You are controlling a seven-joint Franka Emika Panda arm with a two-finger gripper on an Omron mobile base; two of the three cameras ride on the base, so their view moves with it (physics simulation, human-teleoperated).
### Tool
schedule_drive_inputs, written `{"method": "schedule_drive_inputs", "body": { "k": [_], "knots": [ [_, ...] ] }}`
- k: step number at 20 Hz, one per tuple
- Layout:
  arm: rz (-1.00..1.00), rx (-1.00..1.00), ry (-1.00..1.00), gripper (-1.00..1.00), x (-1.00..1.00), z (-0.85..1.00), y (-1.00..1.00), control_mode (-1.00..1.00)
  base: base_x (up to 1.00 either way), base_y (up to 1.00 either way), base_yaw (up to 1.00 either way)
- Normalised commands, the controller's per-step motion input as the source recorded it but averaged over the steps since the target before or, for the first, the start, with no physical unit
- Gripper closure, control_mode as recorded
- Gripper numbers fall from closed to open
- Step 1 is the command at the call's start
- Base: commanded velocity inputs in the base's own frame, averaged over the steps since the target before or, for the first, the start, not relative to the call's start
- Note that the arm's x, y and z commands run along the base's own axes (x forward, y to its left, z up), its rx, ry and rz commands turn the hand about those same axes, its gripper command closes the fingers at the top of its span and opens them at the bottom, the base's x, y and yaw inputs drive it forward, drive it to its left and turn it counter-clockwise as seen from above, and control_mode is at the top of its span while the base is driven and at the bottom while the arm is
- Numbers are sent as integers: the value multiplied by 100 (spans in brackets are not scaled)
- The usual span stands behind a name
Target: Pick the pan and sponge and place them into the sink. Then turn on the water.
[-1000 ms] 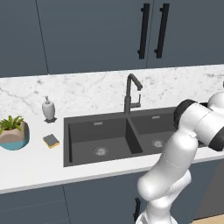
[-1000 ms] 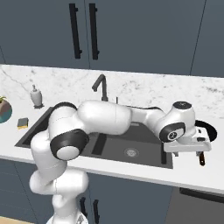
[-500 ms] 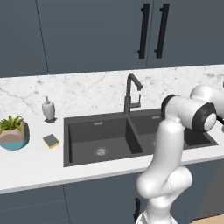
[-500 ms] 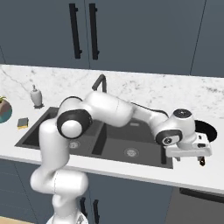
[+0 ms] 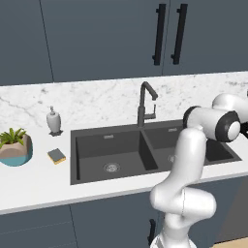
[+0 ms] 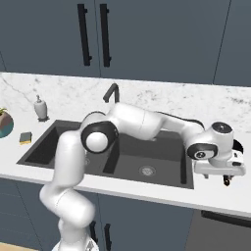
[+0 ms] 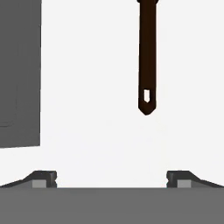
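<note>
Both jaws, wide apart, have dropped seemingly nearer the pan [image 7: 146,57] handle.

The sink [image 5: 121,155] is sitting in the worktop [image 5: 43,186], with the faucet [image 5: 144,104] standing behind its middle. Left of it, the sponge [image 5: 56,155] is lying between the potted plant [image 5: 15,147] and the basin, the soap bottle [image 5: 54,120] behind it. The pan [image 7: 147,57] is lying on the worktop right of the sink, under the pincer [image 6: 219,169].
</note>
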Motion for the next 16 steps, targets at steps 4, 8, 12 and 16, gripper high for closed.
{"method": "schedule_drive_inputs", "body": {
  "k": [4, 8, 12, 16],
  "knots": [
    [0, 7, 0, -100, 13, -16, -8, -100, 0, 0, 0],
    [0, 3, 0, -100, 14, -31, -5, -100, 0, 0, 0],
    [0, 0, 0, -100, 25, -42, -3, -100, 0, 0, 0],
    [0, 0, 0, -100, 29, -30, -7, -100, 0, 0, 0]
  ]
}}
